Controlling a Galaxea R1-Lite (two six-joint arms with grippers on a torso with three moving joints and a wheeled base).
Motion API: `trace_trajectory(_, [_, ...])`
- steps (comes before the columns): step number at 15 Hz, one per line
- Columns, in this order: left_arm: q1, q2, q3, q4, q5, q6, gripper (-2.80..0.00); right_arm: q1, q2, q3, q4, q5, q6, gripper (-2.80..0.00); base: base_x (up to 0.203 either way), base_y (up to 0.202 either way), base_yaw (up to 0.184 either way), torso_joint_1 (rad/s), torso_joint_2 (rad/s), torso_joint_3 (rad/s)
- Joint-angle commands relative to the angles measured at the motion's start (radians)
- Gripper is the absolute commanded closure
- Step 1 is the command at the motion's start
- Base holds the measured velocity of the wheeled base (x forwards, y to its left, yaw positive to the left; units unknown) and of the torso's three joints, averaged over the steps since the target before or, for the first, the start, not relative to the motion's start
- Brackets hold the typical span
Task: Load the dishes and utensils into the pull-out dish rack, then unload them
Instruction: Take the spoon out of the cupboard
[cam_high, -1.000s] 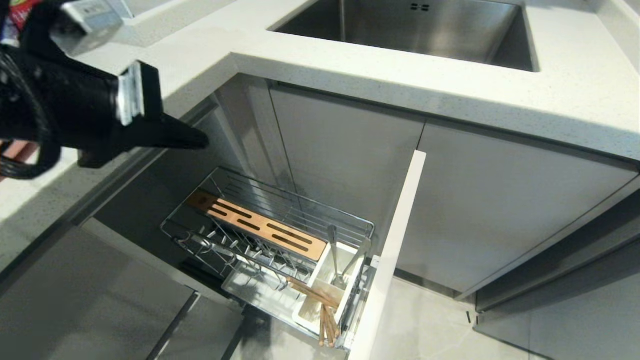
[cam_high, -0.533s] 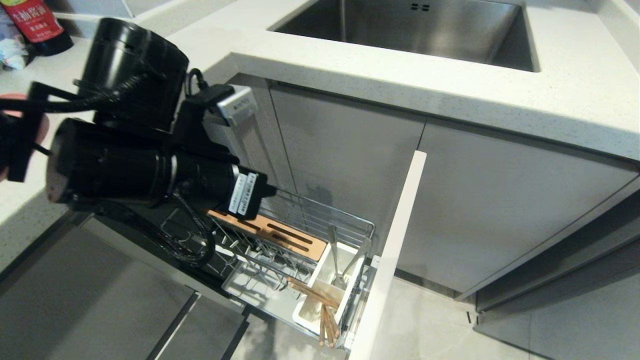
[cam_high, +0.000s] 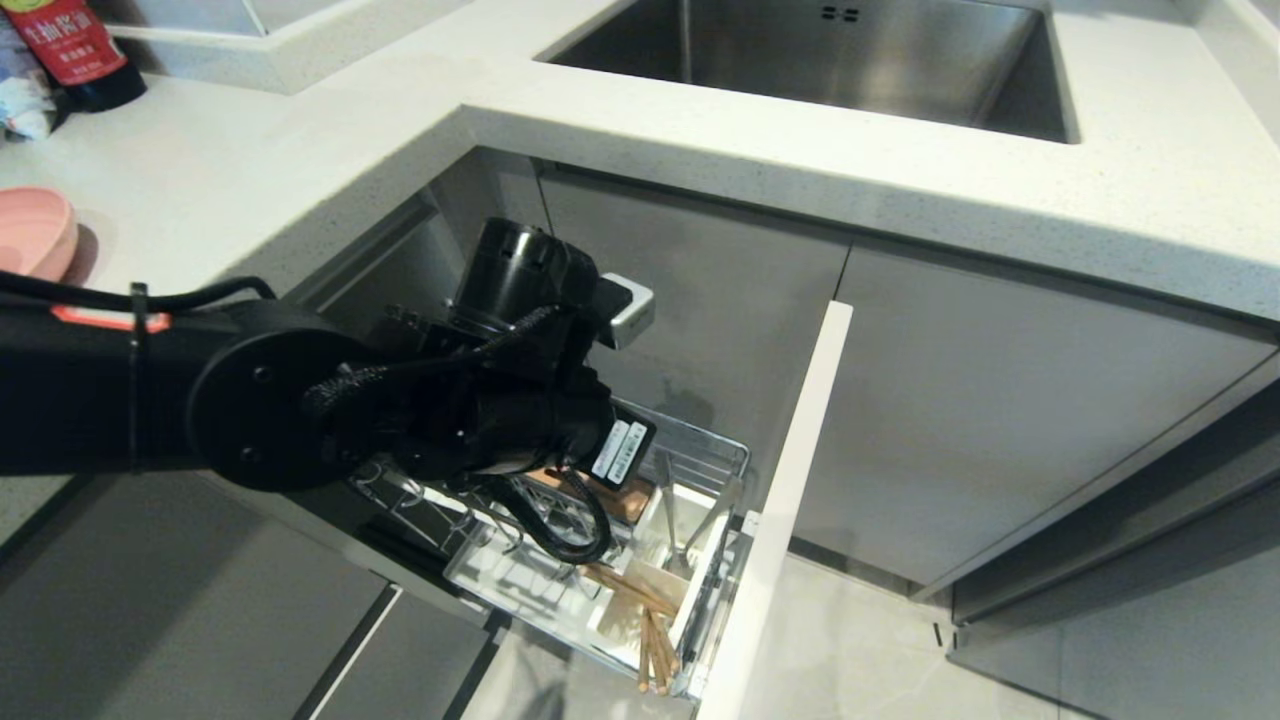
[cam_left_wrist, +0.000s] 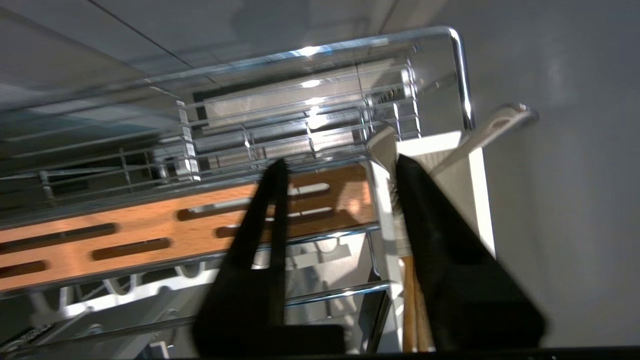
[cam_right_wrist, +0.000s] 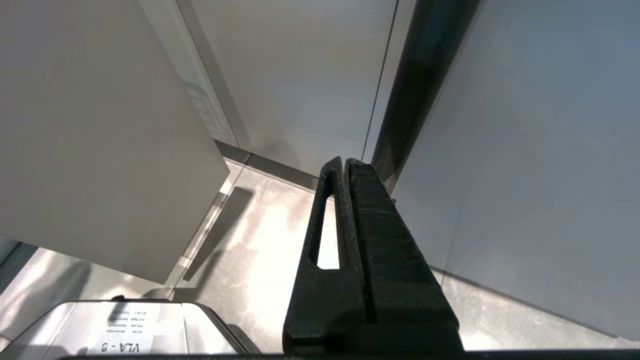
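The pull-out dish rack (cam_high: 712, 442) stands drawn out below the counter, its pale front panel (cam_high: 790, 500) to the right. Wooden chopsticks (cam_high: 655, 640) and two grey metal handles (cam_high: 668, 495) stand in its white utensil box (cam_high: 700, 580); which handle is the spoon I cannot tell. My left arm (cam_high: 480, 420) reaches across the rack and hides its own gripper in the head view. In the left wrist view the left gripper (cam_left_wrist: 341, 161) is open and empty, over the end of the wooden strip (cam_left_wrist: 150, 230) beside the chopsticks (cam_left_wrist: 412, 300). My right gripper (cam_right_wrist: 345, 162) is shut, high above the floor. A pink rim (cam_high: 30, 232) shows on the counter; plate or bowl, I cannot tell.
The white L-shaped counter (cam_high: 800, 170) overhangs the rack, with a steel sink (cam_high: 850, 60) at the back. A sauce bottle (cam_high: 70, 45) stands at the far left. Grey cabinet fronts (cam_high: 1000, 400) close in the right side, and tiled floor (cam_high: 860, 650) lies beside the panel.
My left arm has swung down from the counter at the upper left to over the rack. Its gripper, shut two seconds ago, now stands open. The right arm has kept still.
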Motion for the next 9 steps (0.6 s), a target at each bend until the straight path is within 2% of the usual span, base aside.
trace_trajectory(1, [-0.013, 0.048, 0.006, -0.004, 0.004, 0.0, -2.8, 0.0, 0.0, 0.0, 0.001, 0.0, -0.002, 0.0, 0.0, 0.0, 0.0, 0.0, 0.0, 0.0])
trace_trajectory(5, [-0.032, 0.108, 0.037, -0.127, 0.017, -0.004, -2.8, 0.0, 0.0, 0.0, 0.0, 0.0, 0.0, 0.0, 0.0, 0.0, 0.0, 0.0, 0.0, 0.0])
trace_trajectory(9, [-0.032, 0.14, 0.04, -0.127, 0.033, 0.001, -2.8, 0.0, 0.0, 0.0, 0.0, 0.0, -0.001, 0.0, 0.0, 0.0, 0.0, 0.0, 0.0, 0.0])
